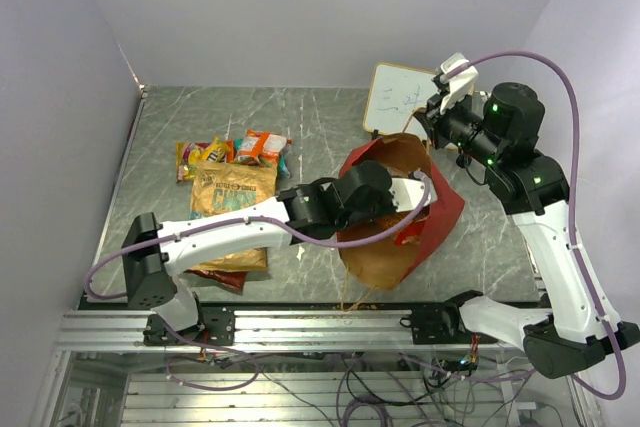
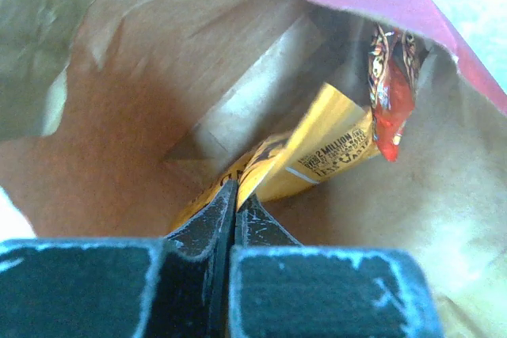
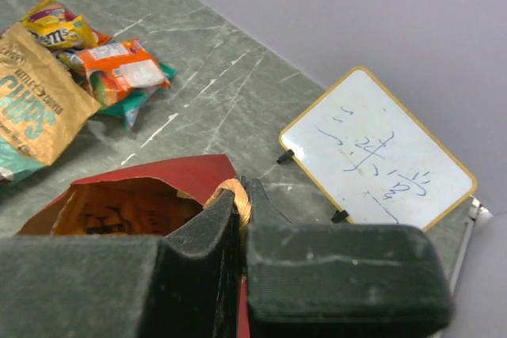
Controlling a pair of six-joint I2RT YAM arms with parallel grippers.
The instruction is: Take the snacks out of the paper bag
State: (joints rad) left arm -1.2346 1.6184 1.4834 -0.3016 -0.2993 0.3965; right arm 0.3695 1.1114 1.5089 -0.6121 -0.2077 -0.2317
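1 yellow packet (image 2: 318, 145), pinched by left gripper (image 2: 238, 192)

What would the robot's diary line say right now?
left gripper: shut on yellow packet inside paper bag | right gripper: shut on paper bag handle

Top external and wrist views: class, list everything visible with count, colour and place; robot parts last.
paper bag: one, red outside, brown inside, right of centre, mouth open
yellow packet: one, yellow, inside the bag
red packet: one, red, inside the bag
tan-brown chip bag: one, tan-brown, left of the bag
yellow-orange pack: one, behind the chip bag
orange-teal pack: one, beside that pack
whiteboard: one, white, behind the bag
table: one, grey marbled
left gripper: inside the bag, shut on the yellow packet
right gripper: shut on the bag's handle
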